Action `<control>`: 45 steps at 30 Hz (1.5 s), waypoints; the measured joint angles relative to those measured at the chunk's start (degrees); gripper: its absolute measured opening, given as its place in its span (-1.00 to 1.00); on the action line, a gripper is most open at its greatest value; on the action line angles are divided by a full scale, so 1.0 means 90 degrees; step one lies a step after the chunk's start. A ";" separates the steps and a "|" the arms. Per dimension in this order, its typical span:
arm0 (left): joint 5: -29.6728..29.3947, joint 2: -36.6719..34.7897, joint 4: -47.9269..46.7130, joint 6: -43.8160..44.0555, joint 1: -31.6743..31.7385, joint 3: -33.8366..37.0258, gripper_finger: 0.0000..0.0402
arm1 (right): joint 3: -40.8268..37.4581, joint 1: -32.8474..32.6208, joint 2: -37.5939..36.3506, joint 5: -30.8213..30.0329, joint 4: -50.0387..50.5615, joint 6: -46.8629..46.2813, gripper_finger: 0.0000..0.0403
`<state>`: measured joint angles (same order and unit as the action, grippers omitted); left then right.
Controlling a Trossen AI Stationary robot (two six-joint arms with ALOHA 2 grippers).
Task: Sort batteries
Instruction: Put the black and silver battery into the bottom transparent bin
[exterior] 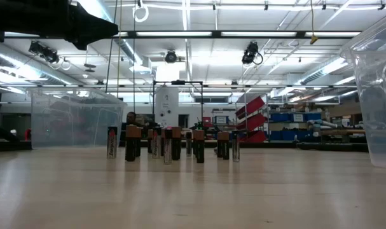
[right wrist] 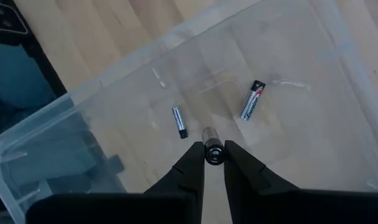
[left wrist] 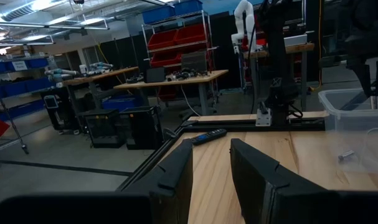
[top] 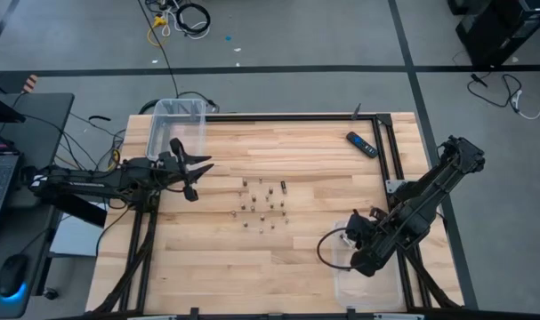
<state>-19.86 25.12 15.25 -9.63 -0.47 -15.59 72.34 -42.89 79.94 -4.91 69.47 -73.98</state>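
Observation:
Several small batteries (top: 261, 204) stand upright on their ends in a loose cluster at the table's middle; they also show in the low view (exterior: 173, 143). My right gripper (right wrist: 212, 163) is at the near right, above a clear bin (top: 369, 271), and is shut on one battery (right wrist: 210, 146). Two batteries (right wrist: 179, 121) (right wrist: 253, 101) lie flat on that bin's floor (right wrist: 288, 137). My left gripper (top: 197, 169) is open and empty, level above the table's left part, beside a second clear bin (top: 176, 124). My right gripper pinches a silvery battery between its two fingertips (right wrist: 195, 163), at the battery's end nearest the camera (right wrist: 212, 155). The fingers point down into the bin from above. The battery runs on past the fingertips, lifted clear of the bin's floor.
A black-and-blue remote-like bar (top: 361, 144) lies at the far right of the table and also shows in the left wrist view (left wrist: 209, 135). Black frame rails (top: 287, 116) run along the table's edges. Bare wood lies in front of the battery cluster.

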 joint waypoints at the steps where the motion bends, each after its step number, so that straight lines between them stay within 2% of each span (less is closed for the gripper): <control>1: 0.0000 0.0000 -0.0001 0.0000 0.0000 0.0000 -0.47 | 0.0000 0.0000 0.0000 -0.0003 0.0000 -0.0033 -0.76; 9: 0.0002 0.0000 -0.0012 -0.0003 0.0000 0.0000 -0.47 | 0.0000 0.0000 0.0000 -0.0306 0.0024 -0.0167 -0.76; 18: 0.0002 0.0000 -0.0019 -0.0007 0.0000 0.0000 -0.47 | 0.0000 0.0048 0.0000 -0.0330 0.0053 -0.0499 -0.74; 32: 0.0003 0.0002 -0.0019 -0.0015 0.0000 0.0000 -0.47 | 0.0000 0.0238 0.0000 -0.0330 0.0056 -0.0453 -0.42; 41: 0.0005 0.0000 -0.0022 -0.0017 0.0000 0.0000 -0.47 | 0.0000 0.0238 0.0000 -0.0321 0.0046 -0.0455 -0.31; 45: 0.0005 0.0002 -0.0020 -0.0017 0.0000 0.0000 -0.47 | 0.0000 0.0260 0.0000 0.0010 0.0044 -0.0455 -0.27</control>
<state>-19.81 25.15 15.07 -9.78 -0.47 -15.59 72.34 -40.56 79.94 -4.82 69.87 -78.08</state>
